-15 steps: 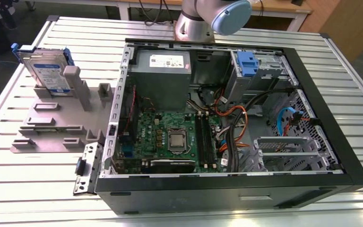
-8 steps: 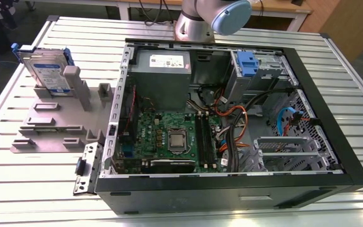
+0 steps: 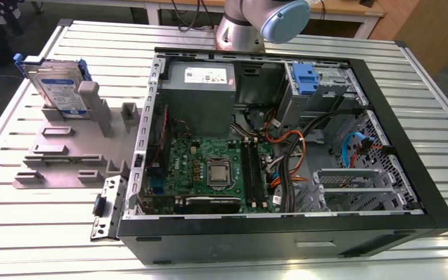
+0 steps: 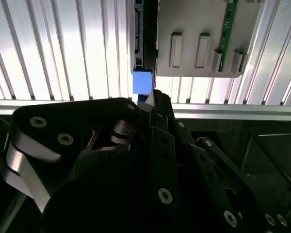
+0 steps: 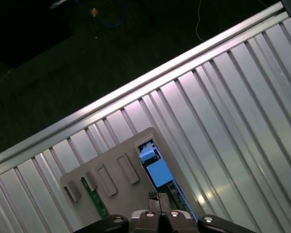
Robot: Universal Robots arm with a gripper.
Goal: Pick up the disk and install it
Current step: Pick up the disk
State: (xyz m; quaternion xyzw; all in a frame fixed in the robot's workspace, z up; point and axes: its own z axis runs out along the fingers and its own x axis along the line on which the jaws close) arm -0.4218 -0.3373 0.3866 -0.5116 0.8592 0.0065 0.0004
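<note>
The flat silver disk drive with blue side rails (image 3: 56,87) is standing edgewise in a grey slotted holder (image 3: 53,158); likely rigid, weighty, shock-sensitive, best pinched across its faces. The black gripper (image 5: 154,198) is hovering above, clenched, empty.

1. in the exterior view the arm (image 3: 265,23) is cut off by the top edge.
2. the disk (image 3: 56,87) stands in a grey holder (image 3: 65,154) that hides its lower end; its label is too small to make out.
3. in the second wrist view the dark body of the gripper (image 4: 157,97) hides part of the bench (image 4: 63,48), and the top edge cuts off disk and holder.
4. in the first wrist view the bottom edge cuts off the gripper; what lies beyond the bench is too dark to tell.
</note>
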